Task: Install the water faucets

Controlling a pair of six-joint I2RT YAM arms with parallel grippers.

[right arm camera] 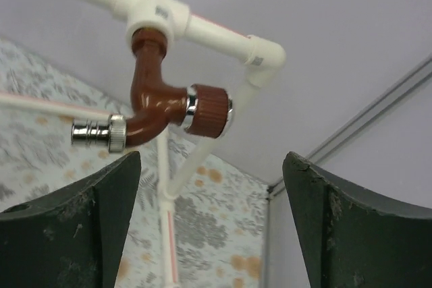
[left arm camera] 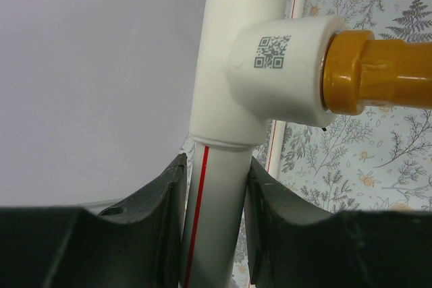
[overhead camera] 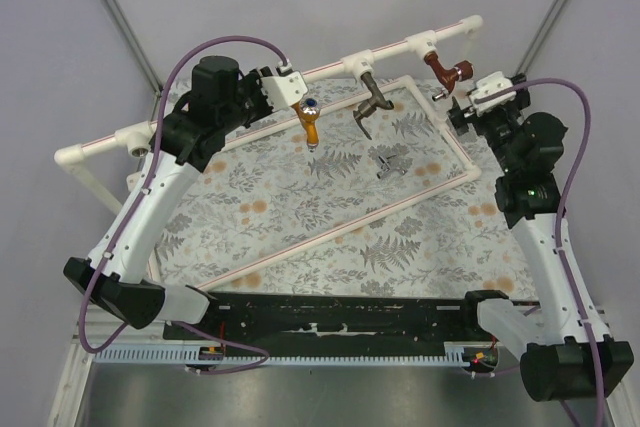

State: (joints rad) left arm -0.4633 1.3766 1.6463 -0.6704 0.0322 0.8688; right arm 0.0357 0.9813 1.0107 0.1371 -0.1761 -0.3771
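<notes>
The reddish-brown faucet [overhead camera: 445, 69] hangs screwed into the right T-fitting of the white pipe frame [overhead camera: 200, 107]. In the right wrist view, this faucet [right arm camera: 155, 109] sits just above and ahead of my open, empty right gripper [right arm camera: 210, 166], not touching it. The golden-orange faucet [overhead camera: 312, 122] and the dark grey faucet [overhead camera: 375, 102] hang from other T-fittings. A silver faucet [overhead camera: 392, 165] lies loose on the mat. My left gripper [overhead camera: 285, 87] is shut on the frame's top pipe [left arm camera: 212, 187], beside the T-fitting [left arm camera: 270, 65] that holds the golden-orange faucet [left arm camera: 378, 79].
A floral mat [overhead camera: 300, 217] covers the table inside the frame's lower white rail [overhead camera: 330, 232]. Grey walls and metal corner posts [overhead camera: 120, 17] stand close behind the frame. The right arm [overhead camera: 530, 177] stands at the frame's right end.
</notes>
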